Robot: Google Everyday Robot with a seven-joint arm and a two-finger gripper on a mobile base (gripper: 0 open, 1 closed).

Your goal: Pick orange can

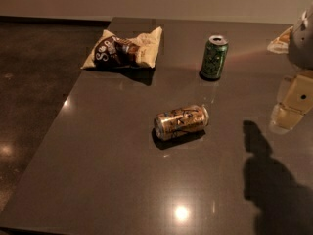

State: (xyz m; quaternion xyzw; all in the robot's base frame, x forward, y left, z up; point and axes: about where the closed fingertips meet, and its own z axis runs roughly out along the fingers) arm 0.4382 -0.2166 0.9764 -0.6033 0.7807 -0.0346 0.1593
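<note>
The robot's gripper (286, 112), a pale, yellowish piece hanging under a grey arm (302, 35), hovers at the right edge of the frame above a dark tabletop (107, 170); it is open, and it hangs well apart from every can and grasps none of them. To its left, near the middle of the frame, the orange can (181, 122) lies on its side on the bare table, touching nothing else. The can is orange-gold with dark and white printed graphics along its body and silver at both ends. Its long axis runs roughly left to right across the frame, the right end sitting slightly higher in the picture than the left; the round silver face of the left end turns toward the lower left, and the right end points toward the gripper's side of the table. A thin shadow lies under the can on its near side. Above and to the right of it, a green can (214, 57) stands upright. At the upper left of the table, a cream and dark brown snack bag (124, 50) lies flat. The arm's dark shadow (266, 180) falls across the lower right of the table.
</note>
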